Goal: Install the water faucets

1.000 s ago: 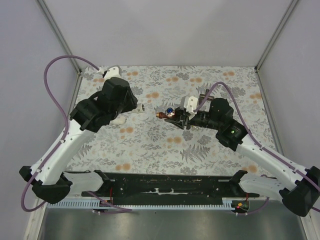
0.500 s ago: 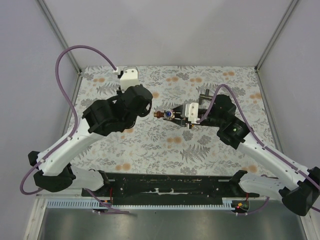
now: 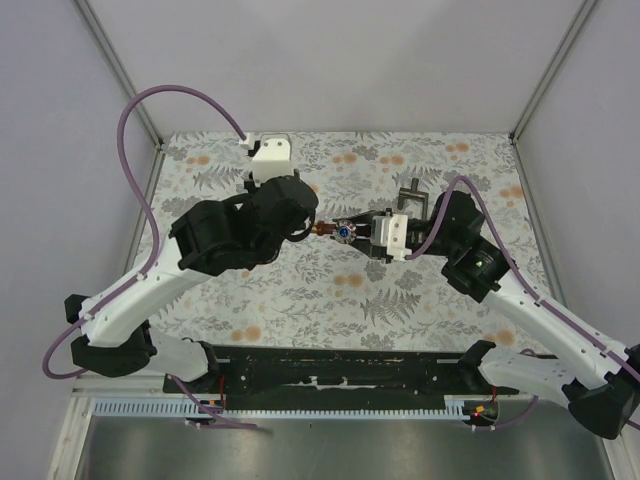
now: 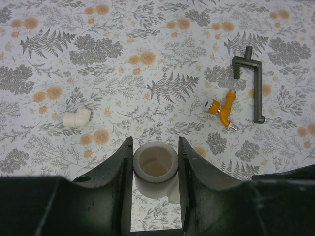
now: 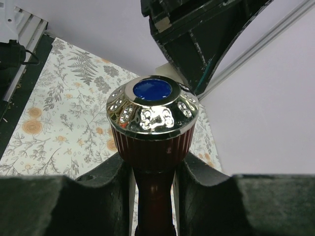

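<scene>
Mid-way through the first install, by the look of it: bringing the tap to its socket in the air above the floral-printed tabletop (image 4: 147, 39). In the left end effector (image 4: 155, 147), narrowed around it, a white elbow fitting (image 4: 155, 164) of matt plastic, thick-walled, its round smooth socket open toward the wrist camera. In the right end effector (image 5: 152, 167), clamped tight on the body, the reddish-brown faucet (image 5: 152, 147): ribbed dark-red barrel, topped by a mirror-bright faceted knob (image 5: 152, 105) with a blue inset cap. From above, faucet just to the right of the held fitting, stem end pointing at it; impossible to tell whether thread and socket touch yet, with the left wrist covering the joint. Next move, as a judgement: lining up the stem's axis with the socket, easing in straight, then turning; hard plastic against metal thread, so likely to cross-thread or slip if tilted. Down on the tabletop, beyond the held fitting and to its right in the left wrist view, the orange faucet (image 4: 222, 109), glossy, with a silvery tip, lying on its side, not yet installed; just past that, a dark grey crank-shaped tool (image 4: 255, 83). Beyond the held fitting and to its left, a second white elbow (image 4: 76, 118), loose.
</scene>
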